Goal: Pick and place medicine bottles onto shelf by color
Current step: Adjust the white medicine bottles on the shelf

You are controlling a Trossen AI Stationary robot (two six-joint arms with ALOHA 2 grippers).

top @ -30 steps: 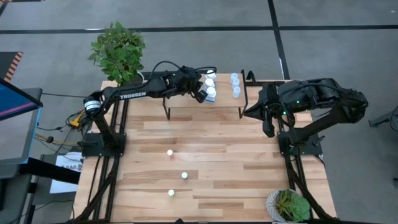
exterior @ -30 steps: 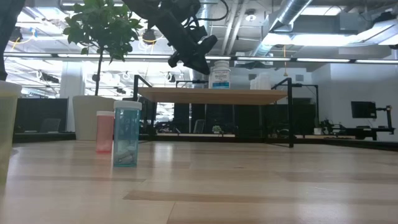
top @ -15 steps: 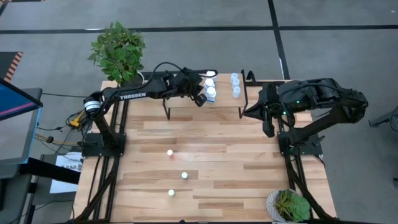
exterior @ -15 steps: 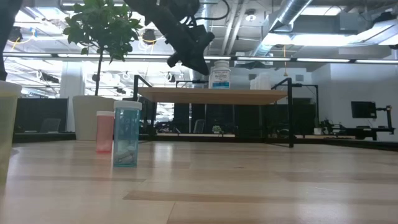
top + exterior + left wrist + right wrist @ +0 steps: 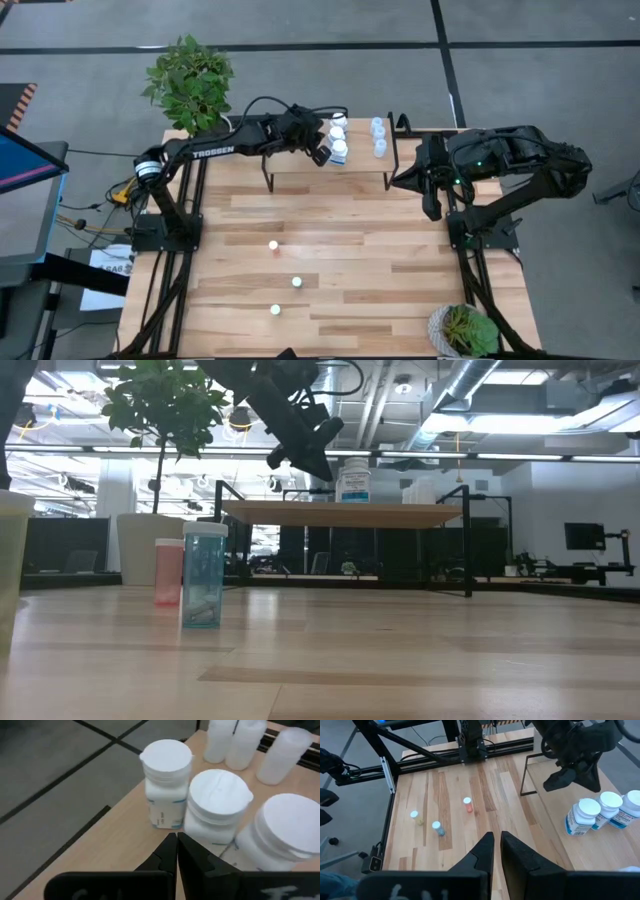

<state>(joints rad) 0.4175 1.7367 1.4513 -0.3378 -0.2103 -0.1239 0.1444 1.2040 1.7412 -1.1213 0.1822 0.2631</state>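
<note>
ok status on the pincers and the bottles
Left pincer shut, empty, over the shelf beside three white bottles. Right pincer nearly closed, parked off the shelf's end. Three small bottles on the table; nothing blocking.

On the low light-wood shelf with thin black legs [image 5: 300,178] stand three chunky white bottles with white caps [image 5: 216,805] in a row and three pale translucent bottles [image 5: 286,755] clustered farther along, as the left wrist view shows. Three small bottles stand apart on the plank table [image 5: 360,270]: one red-orange [image 5: 467,804], one yellowish [image 5: 415,817], one pale blue [image 5: 437,828]. Two dark robot arms [image 5: 215,150] reach over the table, and two green potted plants [image 5: 190,82] sit at opposite corners
</note>
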